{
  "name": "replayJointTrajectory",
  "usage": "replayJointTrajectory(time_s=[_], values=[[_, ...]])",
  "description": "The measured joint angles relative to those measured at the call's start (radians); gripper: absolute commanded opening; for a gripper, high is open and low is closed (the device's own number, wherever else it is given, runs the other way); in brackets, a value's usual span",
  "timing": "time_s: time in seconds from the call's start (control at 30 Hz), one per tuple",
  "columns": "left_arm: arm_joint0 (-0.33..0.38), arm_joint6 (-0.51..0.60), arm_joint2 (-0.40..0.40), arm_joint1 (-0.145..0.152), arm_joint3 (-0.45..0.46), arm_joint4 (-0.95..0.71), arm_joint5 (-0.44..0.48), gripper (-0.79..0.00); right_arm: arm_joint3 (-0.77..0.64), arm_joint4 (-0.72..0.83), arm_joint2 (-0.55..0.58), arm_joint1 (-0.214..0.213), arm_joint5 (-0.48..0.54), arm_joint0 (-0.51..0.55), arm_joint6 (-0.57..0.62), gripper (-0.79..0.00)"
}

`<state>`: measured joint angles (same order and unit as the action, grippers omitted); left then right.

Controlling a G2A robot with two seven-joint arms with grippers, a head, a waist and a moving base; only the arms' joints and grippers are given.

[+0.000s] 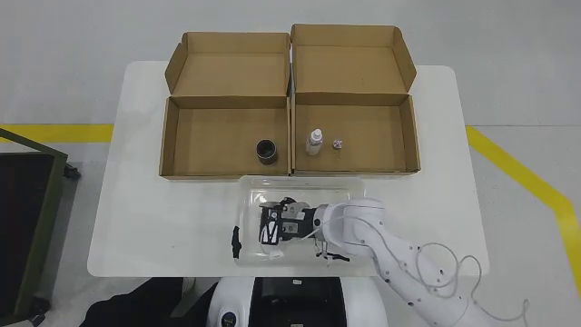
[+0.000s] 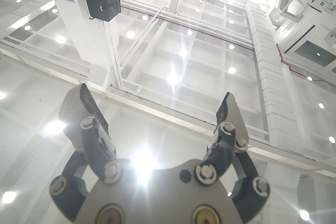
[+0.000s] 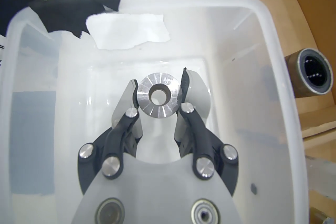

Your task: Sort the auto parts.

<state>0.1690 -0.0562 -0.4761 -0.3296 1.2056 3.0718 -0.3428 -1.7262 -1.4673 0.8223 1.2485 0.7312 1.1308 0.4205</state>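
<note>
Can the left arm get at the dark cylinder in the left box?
Probably not yet: the left gripper is open but aimed at the ceiling. The dark cylinder lies uncovered in the left box, so the way looks free.

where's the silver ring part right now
In the right wrist view the silver ring is gripped by the right pincer inside the clear bin, on the robot's side of the cardboard boxes.
</note>
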Motion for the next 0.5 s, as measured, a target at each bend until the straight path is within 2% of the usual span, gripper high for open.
replayJointTrajectory(time_s=[0.27, 0.5], values=[[0.000, 0.000, 0.000, 0.000, 0.000, 0.000, 0.000, 0.000, -0.130, 0.023, 0.053, -0.017, 0.019, 0.044, -0.046, -0.785], [0.000, 0.000, 0.000, 0.000, 0.000, 0.000, 0.000, 0.000, -0.237, 0.052, 0.106, -0.027, -0.016, 0.091, -0.198, -0.785]])
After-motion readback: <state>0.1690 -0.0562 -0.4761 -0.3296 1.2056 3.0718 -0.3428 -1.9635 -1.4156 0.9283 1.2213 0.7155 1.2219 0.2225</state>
